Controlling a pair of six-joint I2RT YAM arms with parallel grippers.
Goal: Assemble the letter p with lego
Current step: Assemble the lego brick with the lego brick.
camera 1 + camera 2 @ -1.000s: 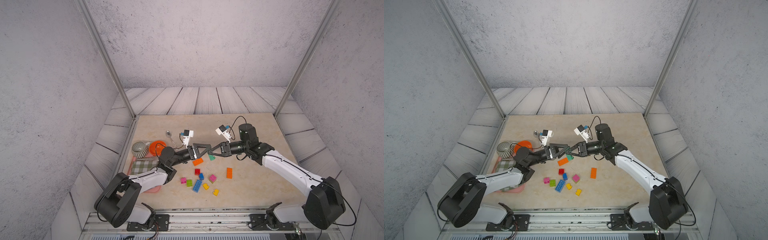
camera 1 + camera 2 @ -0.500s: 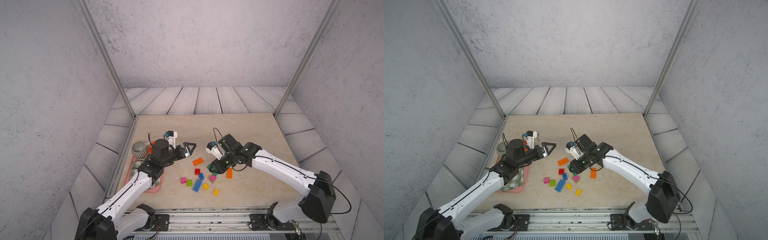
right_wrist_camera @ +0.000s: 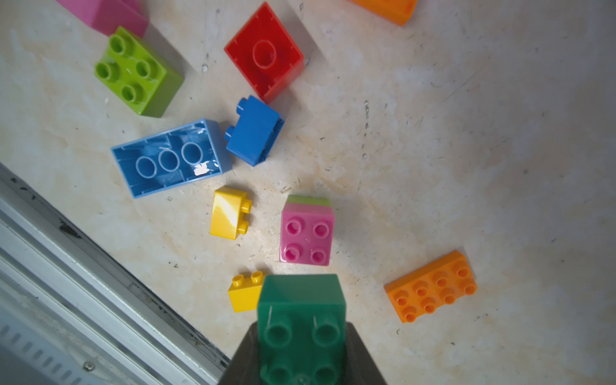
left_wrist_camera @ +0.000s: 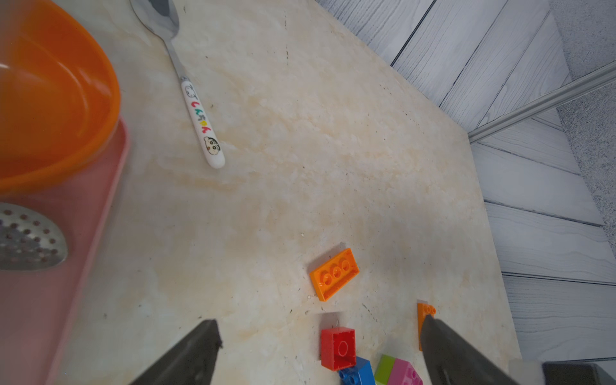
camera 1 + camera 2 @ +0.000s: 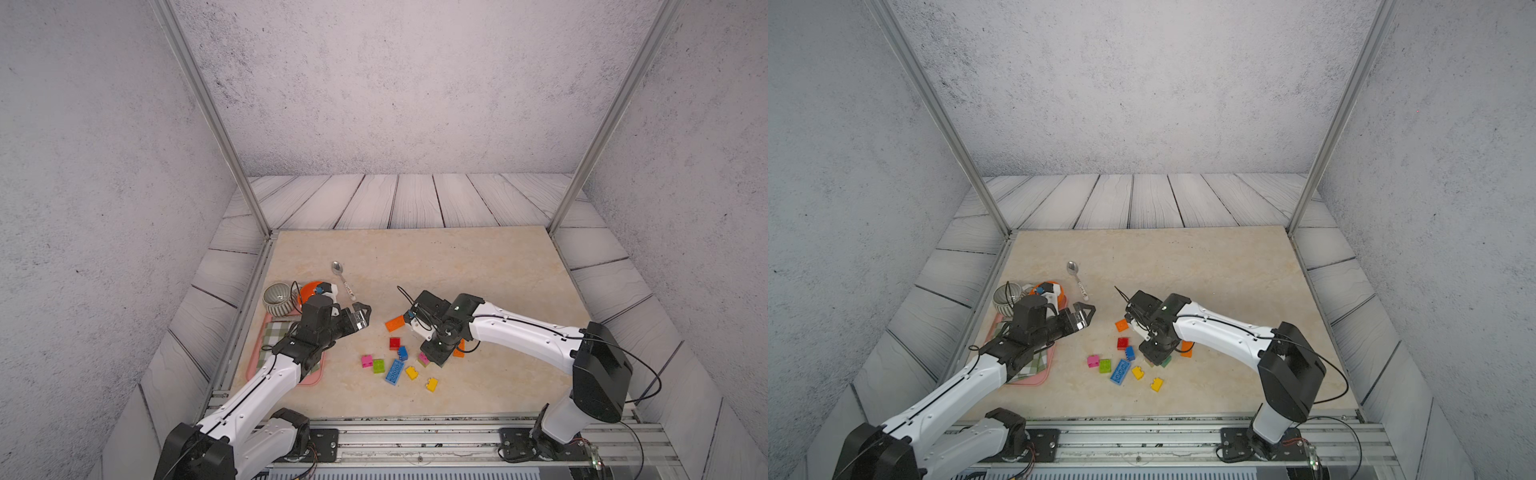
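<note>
Gripping a green square brick (image 3: pixel 301 310) in our right gripper (image 3: pixel 301 335), we hold it close by the pink brick (image 3: pixel 307 233) among the loose lego (image 5: pixel 394 371) near the table's (image 5: pixel 457 266) front edge; our left gripper (image 5: pixel 360 314) hangs wide open and empty.

Lego bricks (image 5: pixel 395 370) scattered loose; green brick (image 3: pixel 301 320) gripped.

The dark green square studded plastic brick (image 3: pixel 301 320) was uniform in colour. The pink square studded plastic brick (image 3: pixel 306 230) sat on a lime layer. The long orange studded plastic brick (image 3: pixel 431 286), the red square plastic brick (image 3: pixel 265 53) and the long blue plastic brick (image 3: pixel 171 158) were plain. The metal spoon (image 4: pixel 191 100) had a white handle (printed with multicoloured characters and a cartoon face). The folded fabric cloth (image 5: pixel 276 336) was green-and-white checked.
</note>
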